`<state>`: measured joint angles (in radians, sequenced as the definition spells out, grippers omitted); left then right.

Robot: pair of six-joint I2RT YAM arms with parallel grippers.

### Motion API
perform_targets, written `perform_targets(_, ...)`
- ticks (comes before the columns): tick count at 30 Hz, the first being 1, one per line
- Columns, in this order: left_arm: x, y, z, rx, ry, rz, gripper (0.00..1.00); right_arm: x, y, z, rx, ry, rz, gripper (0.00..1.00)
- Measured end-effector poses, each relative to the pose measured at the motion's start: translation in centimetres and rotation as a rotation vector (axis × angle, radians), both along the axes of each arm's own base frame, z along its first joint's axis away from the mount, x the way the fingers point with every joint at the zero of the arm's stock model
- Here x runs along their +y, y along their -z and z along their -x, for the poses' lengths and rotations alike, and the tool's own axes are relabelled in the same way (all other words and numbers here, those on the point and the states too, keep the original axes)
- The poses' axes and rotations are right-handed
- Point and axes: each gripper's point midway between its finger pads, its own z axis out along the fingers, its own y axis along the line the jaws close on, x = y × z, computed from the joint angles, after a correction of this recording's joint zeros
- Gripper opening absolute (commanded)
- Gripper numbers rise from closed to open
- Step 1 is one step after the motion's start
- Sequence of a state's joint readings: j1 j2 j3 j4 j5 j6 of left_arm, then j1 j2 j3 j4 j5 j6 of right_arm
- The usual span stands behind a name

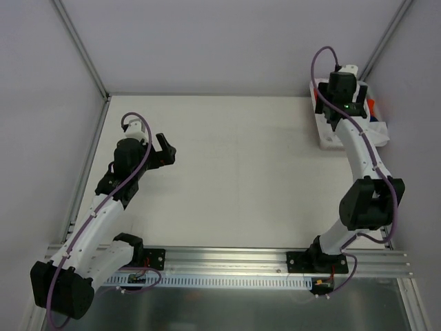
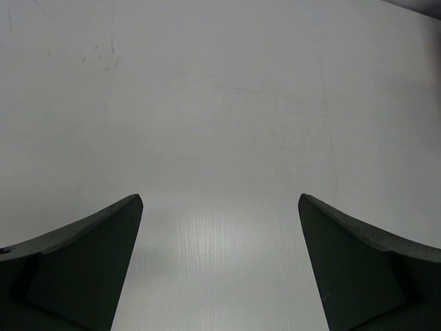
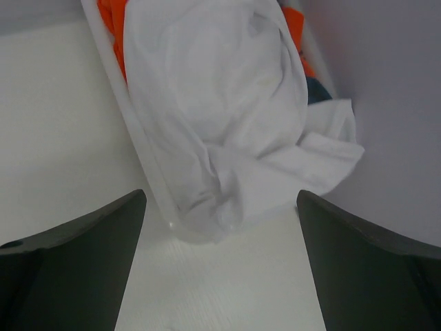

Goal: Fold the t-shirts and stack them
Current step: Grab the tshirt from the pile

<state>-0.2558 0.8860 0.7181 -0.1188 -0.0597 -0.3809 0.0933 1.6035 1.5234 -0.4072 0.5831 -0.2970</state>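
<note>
Hanging over the white basket (image 3: 147, 164) at the table's (image 1: 241, 172) two o'clock corner, the right gripper (image 3: 220, 196) gapes wide, holding nothing. A white t-shirt (image 3: 220, 103) heaps up there and spills over the right rim, with an orange t-shirt (image 3: 110, 21) and a dark blue t-shirt (image 3: 317, 89) peeking from beneath. At nine o'clock the left gripper (image 2: 220, 200) stands wide above plain tabletop.

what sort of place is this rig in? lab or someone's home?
Likely a robotics lab cell, not a home: left arm and right arm bolted to an aluminium rail, blank walls on metal framing around a white table, basket of crumpled t-shirts.
</note>
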Motion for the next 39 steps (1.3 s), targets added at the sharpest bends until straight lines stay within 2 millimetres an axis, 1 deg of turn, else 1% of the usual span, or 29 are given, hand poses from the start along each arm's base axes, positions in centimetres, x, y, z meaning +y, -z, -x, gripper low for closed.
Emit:
perform_targets(2,-0.3,0.3,-0.3,0.006,0.014,0.005,0.99,-1.8,-0.6,-2.2,-0.041,-0.005,-0.085,0.97)
perform_targets(3,-0.4,0.4,-0.3,0.01,0.018,0.006,0.99,-3.2,-1.1,-3.2,-0.071,0.003,-0.123,0.97)
perform_targets(4,-0.7,0.6,-0.3,0.016,0.028,0.009,0.99,-4.8,-1.1,-4.2,-0.09,0.015,-0.177,0.97)
perform_targets(7,-1.0,1.3,-0.3,0.028,0.047,0.014,0.99,-8.8,-1.2,-6.6,-0.149,0.031,-0.31,0.96)
perform_targets(9,-1.1,1.8,-0.2,0.033,0.054,0.016,0.99,-11.2,-0.2,-8.0,-0.169,0.04,-0.409,0.97)
perform_targets(11,-1.1,2.2,-0.2,0.037,0.056,0.015,0.99,-12.5,1.3,-9.0,-0.162,0.04,-0.493,0.97)
perform_targets(13,-1.1,2.3,-0.2,0.039,0.057,0.013,0.99,-12.5,3.3,-9.5,-0.131,0.03,-0.563,0.97)
perform_targets(15,-1.2,2.1,-0.3,0.031,0.057,0.014,0.99,-11.2,5.2,-9.5,-0.085,0.004,-0.641,0.97)
perform_targets(17,-1.2,2.0,-0.4,0.026,0.057,0.015,0.99,-9.7,5.8,-9.7,-0.066,-0.03,-0.704,0.99)
perform_targets(19,-1.2,2.2,-0.6,0.029,0.056,0.014,0.99,-8.4,6.0,-9.9,-0.059,-0.063,-0.757,0.99)
perform_targets(20,-1.2,2.4,-0.7,0.036,0.056,0.012,0.99,-7.7,5.9,-10.0,-0.058,-0.079,-0.78,0.96)
perform_targets(22,-1.3,2.9,-0.8,0.049,0.056,0.009,0.99,-6.9,6.0,-9.9,-0.055,-0.1,-0.808,0.92)
perform_targets(24,-1.3,3.4,-0.9,0.064,0.056,0.006,0.99,-6.5,6.3,-9.6,-0.046,-0.1,-0.825,0.91)
perform_targets(27,-1.3,3.9,-1.0,0.079,0.056,0.002,0.99,-6.5,6.6,-9.3,-0.036,-0.092,-0.825,0.91)
perform_targets(31,-1.3,4.2,-1.0,0.091,0.057,-0.003,0.99,-7.3,7.2,-9.0,-0.017,-0.063,-0.781,0.91)
perform_targets(36,-1.2,4.1,-1.1,0.081,0.058,-0.018,0.99,-8.6,7.9,-8.5,0.017,-0.017,-0.672,0.92)
perform_targets(38,-1.1,3.9,-1.2,0.07,0.057,-0.023,0.99,-8.6,8.1,-8.4,0.038,-0.009,-0.62,0.91)
perform_targets(39,-1.1,3.7,-1.3,0.062,0.058,-0.022,0.99,-8.4,8.2,-8.4,0.048,-0.013,-0.598,0.88)
